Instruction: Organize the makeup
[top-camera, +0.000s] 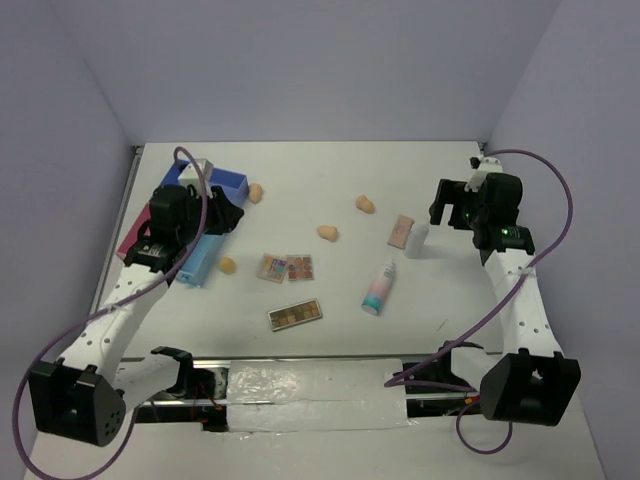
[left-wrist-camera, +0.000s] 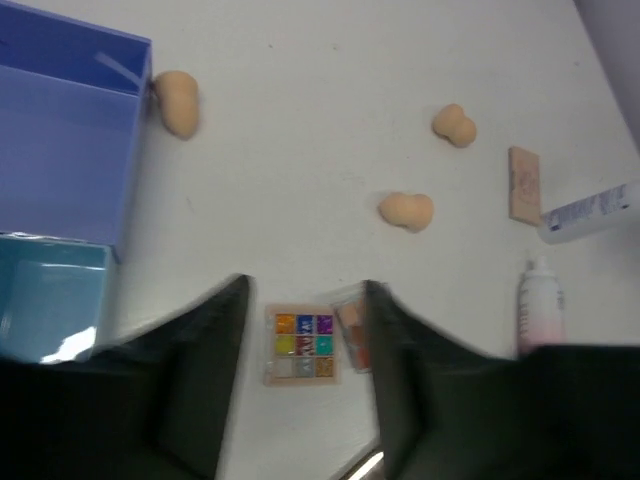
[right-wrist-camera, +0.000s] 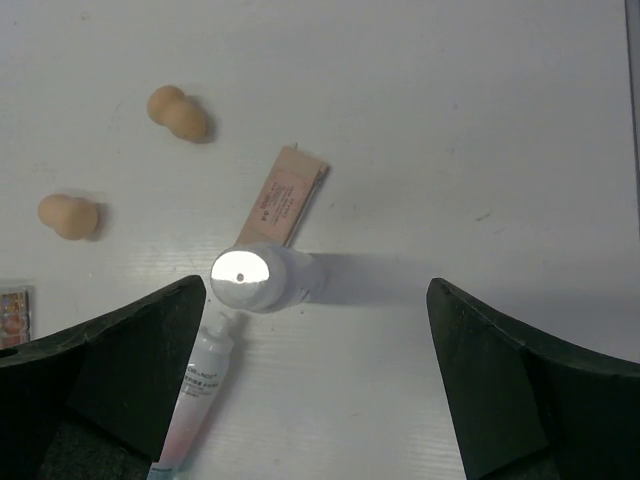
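Top view: bright, even, diffuse light from above. Worktop reads near-white, walls w/ a lavender cast. Shadows short & soft. Glossy strip at near edge throws patchy glare. Res. is coarse, small items soft.

Left wrist view: blurred overall. Edges of left gripper smeared, fingers nearly black, no detail. White glint on teal part of tray.

Right wrist view: sharpest of the 3. Hard specular spot on cap of white bottle, its grey shadow falling to the right. Sponges shade the same way, so light comes from frame left. Right gripper dark, underexposed, but in focus.
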